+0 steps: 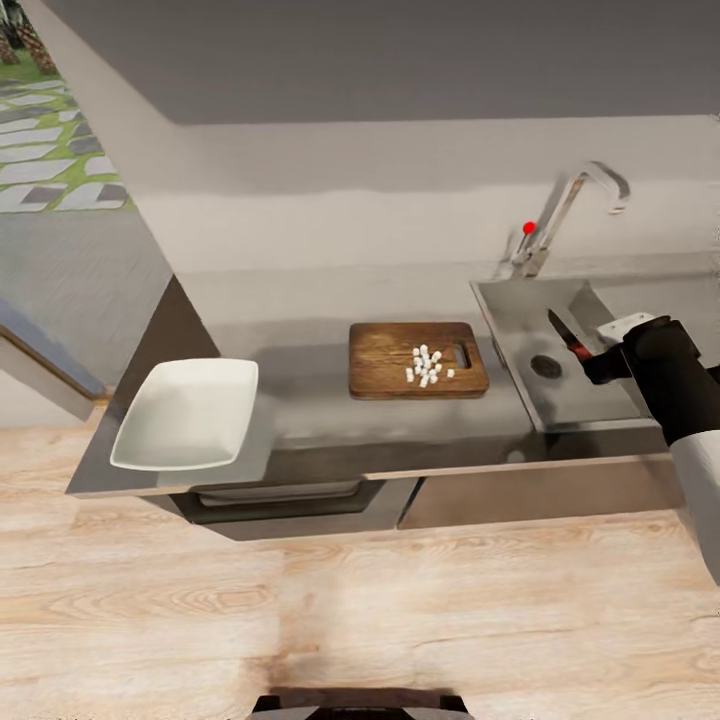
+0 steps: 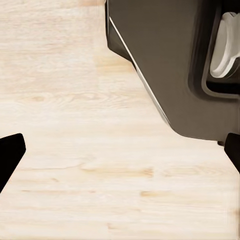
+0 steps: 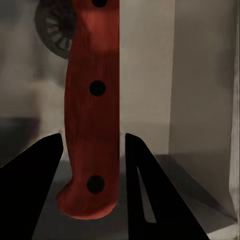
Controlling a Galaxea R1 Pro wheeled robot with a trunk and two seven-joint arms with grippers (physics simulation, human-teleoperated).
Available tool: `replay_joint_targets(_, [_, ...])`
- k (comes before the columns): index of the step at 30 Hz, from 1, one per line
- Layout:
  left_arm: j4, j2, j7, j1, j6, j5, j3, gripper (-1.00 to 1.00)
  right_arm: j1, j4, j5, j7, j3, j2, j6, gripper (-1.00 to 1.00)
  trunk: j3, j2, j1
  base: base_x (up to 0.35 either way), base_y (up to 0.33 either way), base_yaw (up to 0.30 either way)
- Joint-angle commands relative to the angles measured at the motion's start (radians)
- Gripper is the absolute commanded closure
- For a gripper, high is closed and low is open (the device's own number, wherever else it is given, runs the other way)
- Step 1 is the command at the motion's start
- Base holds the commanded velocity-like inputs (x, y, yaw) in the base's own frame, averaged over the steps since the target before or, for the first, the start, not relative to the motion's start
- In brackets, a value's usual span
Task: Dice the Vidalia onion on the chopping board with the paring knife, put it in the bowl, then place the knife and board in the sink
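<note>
Red-handled paring knife (image 1: 566, 334) hangs over the sink (image 1: 520, 345), pinched by the right gripper (image 3: 92, 150). Lower it flat near the drain before releasing. Left gripper (image 2: 120, 155) spread.

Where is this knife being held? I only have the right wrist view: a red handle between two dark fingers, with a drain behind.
Observer: Over the sink. The head view shows the right gripper holding the paring knife above the basin.
Operator: Is the onion diced?
Observer: Yes, small white onion pieces lie on the chopping board beside the sink.
Operator: And the bowl?
Observer: The bowl sits empty at the left end of the countertop.
</note>
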Motion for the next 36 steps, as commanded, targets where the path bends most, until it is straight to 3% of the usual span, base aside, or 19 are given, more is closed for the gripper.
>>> replay_joint_targets(1, [-0.002, 0.001, 0.008, 0.0, -0.002, 0.006, -0.008, -1.0, -0.001, 0.0, 0.011, 0.009, 0.004, -0.001, 0.002, 1.0, -0.003, -0.002, 0.001, 0.0, -0.299, 0.0])
replay_joint_targets(19, [-0.003, 0.002, 0.008, 0.0, -0.003, 0.006, -0.008, -1.0, -0.002, 0.116, 0.007, 0.009, 0.002, 0.011, -0.076, 1.0, -0.032, -0.002, 0.001, 0.007, -0.023, 0.0])
replay_joint_targets(30, [-0.002, 0.003, 0.008, 0.0, -0.002, 0.006, -0.008, -1.0, -0.002, 0.168, 0.005, 0.009, 0.002, 0.014, -0.104, 1.0, -0.049, -0.002, 0.001, 0.129, 0.0, 0.0])
replay_joint_targets(36, [-0.001, 0.003, 0.008, 0.0, -0.002, 0.006, -0.008, -1.0, -0.001, 0.183, -0.065, 0.007, 0.002, 0.013, -0.108, 1.0, -0.058, -0.002, 0.001, 0.003, 0.0, 0.0])
